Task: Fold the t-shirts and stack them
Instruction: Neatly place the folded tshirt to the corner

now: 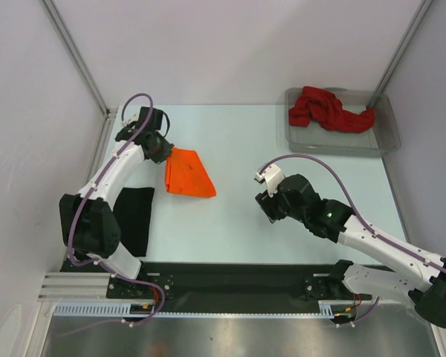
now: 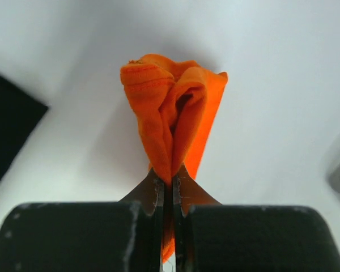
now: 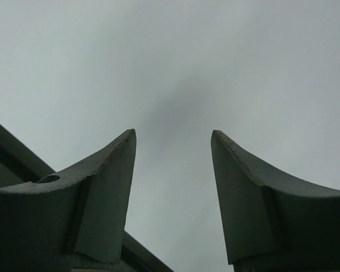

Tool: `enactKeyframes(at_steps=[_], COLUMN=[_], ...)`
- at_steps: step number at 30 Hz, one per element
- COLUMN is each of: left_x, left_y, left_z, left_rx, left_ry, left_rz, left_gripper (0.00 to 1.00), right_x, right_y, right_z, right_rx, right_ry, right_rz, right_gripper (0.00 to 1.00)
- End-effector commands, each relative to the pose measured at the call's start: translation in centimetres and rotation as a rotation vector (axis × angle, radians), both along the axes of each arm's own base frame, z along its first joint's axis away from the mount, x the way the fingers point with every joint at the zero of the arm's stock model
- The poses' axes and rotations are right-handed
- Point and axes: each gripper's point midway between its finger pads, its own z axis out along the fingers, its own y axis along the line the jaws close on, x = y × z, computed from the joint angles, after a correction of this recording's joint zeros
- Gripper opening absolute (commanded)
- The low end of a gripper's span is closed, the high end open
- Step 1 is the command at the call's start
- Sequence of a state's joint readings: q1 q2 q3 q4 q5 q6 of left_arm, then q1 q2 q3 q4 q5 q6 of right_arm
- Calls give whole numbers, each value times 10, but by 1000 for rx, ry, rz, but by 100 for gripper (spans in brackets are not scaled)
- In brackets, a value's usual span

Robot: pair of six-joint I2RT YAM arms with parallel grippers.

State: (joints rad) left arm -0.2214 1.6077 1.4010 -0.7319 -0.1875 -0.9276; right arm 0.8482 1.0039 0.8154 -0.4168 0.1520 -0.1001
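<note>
The left end effector (image 2: pixel 168 178) is pinched tight, its two jaws pressed together on a bunched fold of the orange t-shirt (image 2: pixel 170 107). In the left wrist view the cloth rises from the jaws in gathered pleats, with a stitched hem showing at the top. From above, the grip sits at the shirt's far left corner. The rest of the shirt spreads away toward the middle of the counter (image 1: pixel 238 223) in a rough triangle. Whether its near edge rests on the counter or hangs just clear of it cannot be told.

The right end effector (image 3: pixel 173 133) stands open with a wide gap between its fingers (image 3: pixel 110 170) and nothing between them; only the pale surface shows beyond. In the top view it hangs over bare counter right of centre, well apart from the orange t-shirt.

The black t-shirt (image 1: pixel 136 216) lies flat as a folded rectangle near the left edge of the counter, just beside the left arm, nearer the arm bases than the orange one and apart from it. The dark red t-shirt (image 1: pixel 328 110) lies crumpled in the clear grey tray (image 1: pixel 342 146) at the far right corner, one end draped toward the tray's right wall.
</note>
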Motion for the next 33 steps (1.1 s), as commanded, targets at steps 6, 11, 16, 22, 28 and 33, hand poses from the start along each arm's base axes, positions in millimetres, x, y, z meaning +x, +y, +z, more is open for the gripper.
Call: enactKeyframes(at_steps=[6, 11, 16, 22, 28, 33], left_x=[-25, -37, -51, -55, -41, -30], left_y=[70, 103, 132, 158, 170, 178], left_z=[46, 59, 76, 86, 90, 103], left_rx=[147, 195, 257, 271, 252, 265], left_ry=[-7, 3, 7, -14, -30, -21], left_rz=[198, 257, 310, 348, 320, 337], left_gripper=[0, 0, 0, 0, 0, 0], right_x=[-13, -16, -15, -15, -18, -20], right_y=[7, 6, 10, 17, 21, 21], right_z=[14, 13, 13, 14, 12, 8], right_rx=[73, 52, 52, 66, 62, 53], right_ry=[15, 8, 6, 10, 17, 24], right_rz=[2, 26, 44, 56, 69, 73], right_gripper=[60, 61, 61, 61, 61, 61])
